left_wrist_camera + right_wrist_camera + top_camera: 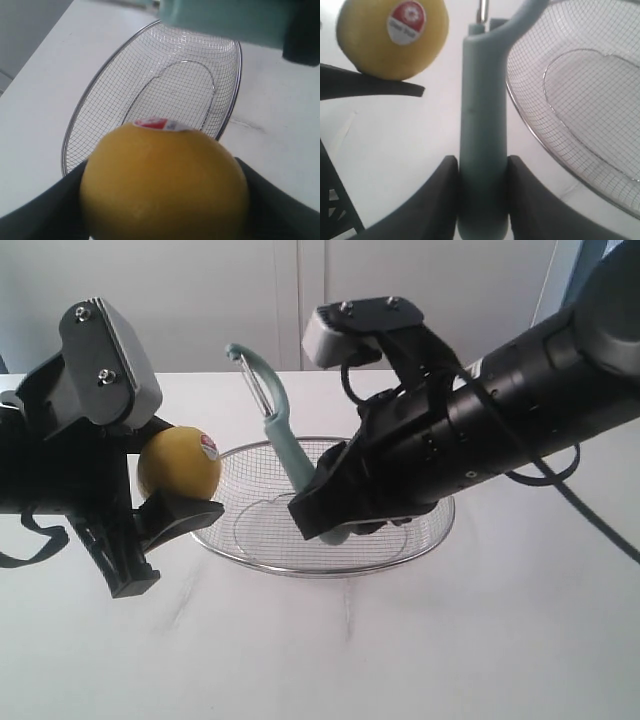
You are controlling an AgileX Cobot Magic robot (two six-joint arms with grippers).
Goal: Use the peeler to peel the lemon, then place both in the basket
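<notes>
Peeling seems not yet begun: left gripper point(190, 470) clamps the lemon point(178, 462) left of the basket point(240, 560). Right gripper point(322, 512) clamps the peeler point(272, 410) over the middle of the basket. Next, the peeler must reach the lemon.

Exterior view: set a little above the white table point(400, 660), facing across it to a pale wall, near enough to cut both arms off at the frame edges, with the basket point(245, 490) centred. Left wrist view: pressed right up behind the lemon point(165, 185) between the left fingers point(35, 220), aimed down the length of the basket with the peeler point(225, 22) blurred beyond it; right wrist view: just as close, sighting along the peeler handle between the right fingers point(435, 200), lemon on one side, basket on the other. Shared by all three: lemon, peeler, basket and bare table.
</notes>
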